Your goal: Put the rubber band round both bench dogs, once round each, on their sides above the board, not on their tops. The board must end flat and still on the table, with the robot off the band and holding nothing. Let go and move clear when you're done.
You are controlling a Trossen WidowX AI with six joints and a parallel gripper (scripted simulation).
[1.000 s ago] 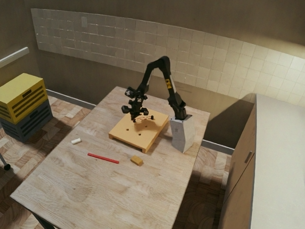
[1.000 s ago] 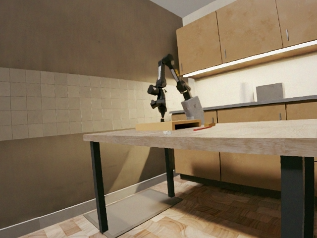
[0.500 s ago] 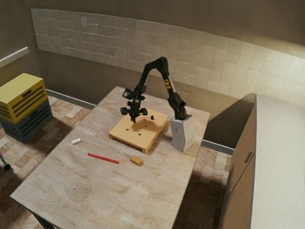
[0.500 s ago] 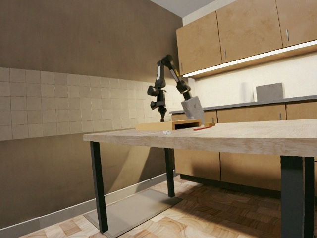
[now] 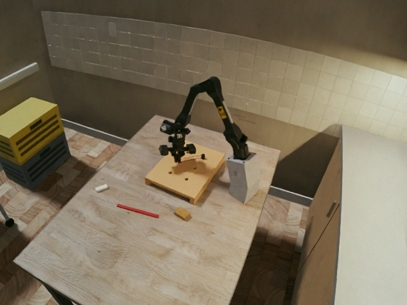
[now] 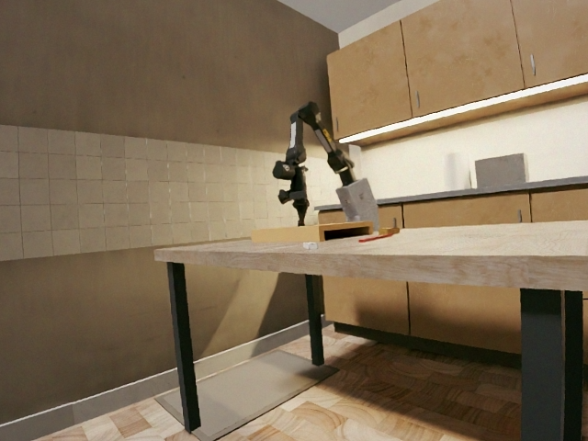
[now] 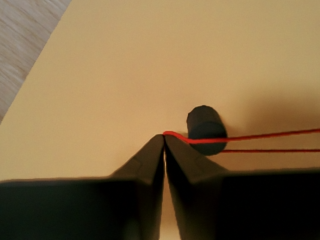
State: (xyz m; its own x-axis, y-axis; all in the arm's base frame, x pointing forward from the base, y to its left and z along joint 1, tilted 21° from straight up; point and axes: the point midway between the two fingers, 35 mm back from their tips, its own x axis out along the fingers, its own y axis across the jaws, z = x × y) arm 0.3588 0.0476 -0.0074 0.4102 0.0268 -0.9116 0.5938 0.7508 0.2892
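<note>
Two strands of your rubber band (image 7: 260, 136) stretch past one bench dog (image 7: 206, 129); your gripper (image 7: 164, 136) pinches the band's end over the board (image 7: 125, 60), whose left edge lies near.

A red band (image 7: 260, 136) crosses a black peg (image 7: 206, 128) on a plain tan board (image 7: 150, 65). At the board's seven o'clock lies a red stick (image 5: 137, 210); the crate (image 5: 28, 122) at nine o'clock is yellow.
</note>
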